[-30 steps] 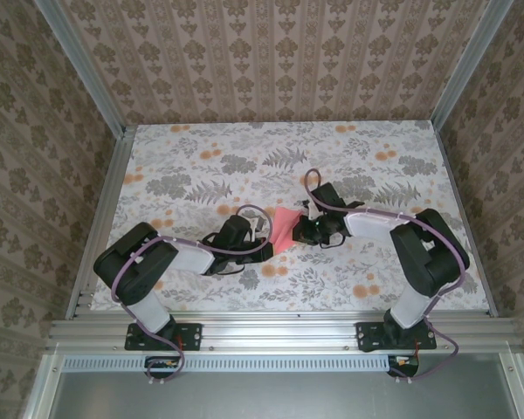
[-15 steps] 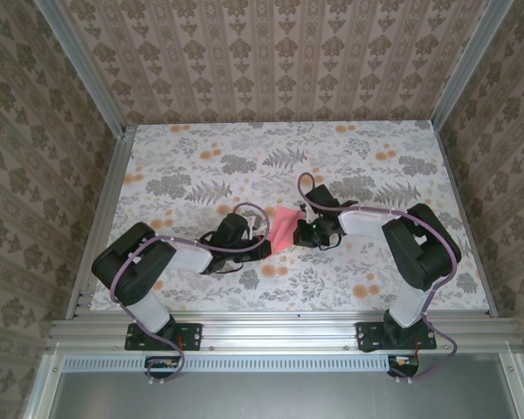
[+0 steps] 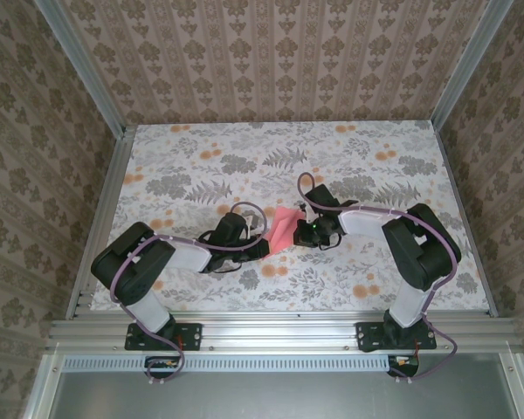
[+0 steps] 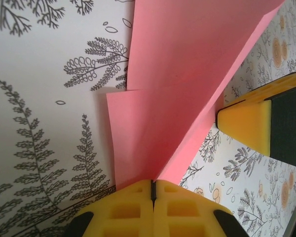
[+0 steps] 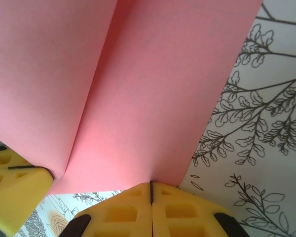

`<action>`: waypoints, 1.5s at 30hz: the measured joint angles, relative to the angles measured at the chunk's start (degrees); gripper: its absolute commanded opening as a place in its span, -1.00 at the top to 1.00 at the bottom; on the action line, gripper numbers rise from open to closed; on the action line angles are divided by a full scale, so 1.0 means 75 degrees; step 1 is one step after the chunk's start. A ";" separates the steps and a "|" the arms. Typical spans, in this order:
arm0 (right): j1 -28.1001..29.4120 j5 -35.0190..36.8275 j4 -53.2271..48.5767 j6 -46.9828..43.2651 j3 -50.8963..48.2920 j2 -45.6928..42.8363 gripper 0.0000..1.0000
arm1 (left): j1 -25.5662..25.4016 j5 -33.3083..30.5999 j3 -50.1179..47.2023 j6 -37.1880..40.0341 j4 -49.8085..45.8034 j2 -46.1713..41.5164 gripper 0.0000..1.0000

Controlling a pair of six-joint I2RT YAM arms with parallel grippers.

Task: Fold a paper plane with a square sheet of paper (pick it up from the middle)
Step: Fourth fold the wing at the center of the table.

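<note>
Left gripper [image 3: 264,245] sat at the sheet's 8 o'clock, pads pinching a corner of the square sheet of paper [image 3: 285,229], which hung mid-table, tented along a crease between the arms. Right gripper [image 3: 309,232] held the 3 o'clock edge, fingers likewise closed on it. Step judged: forming a later fold — next called for matching edges squarely, then pressing the crease flat on the table [image 3: 375,175].
</note>
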 measured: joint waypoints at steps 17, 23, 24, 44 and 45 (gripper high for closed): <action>0.0000 0.0000 -0.0122 0.0172 0.0067 -0.0061 0.86 | 0.0000 -0.0003 0.0061 -0.0143 -0.0128 0.0000 1.00; 0.0009 -0.0184 0.0309 0.0565 0.0134 -0.0326 0.85 | 0.0000 0.0000 0.0061 -0.0143 -0.0125 0.0000 1.00; 0.0009 -0.0219 0.0420 0.0621 0.0149 -0.0315 0.85 | 0.0000 0.0000 0.0061 -0.0143 -0.0125 0.0000 1.00; 0.0064 -0.0085 0.0560 0.0589 0.0417 0.0516 0.89 | 0.0009 -0.0073 0.0061 -0.0143 -0.0396 -0.0291 1.00; 0.0079 -0.0064 0.0557 0.0577 0.0417 0.0510 0.89 | 0.0009 -0.0096 0.0061 -0.0140 -0.0431 -0.0323 1.00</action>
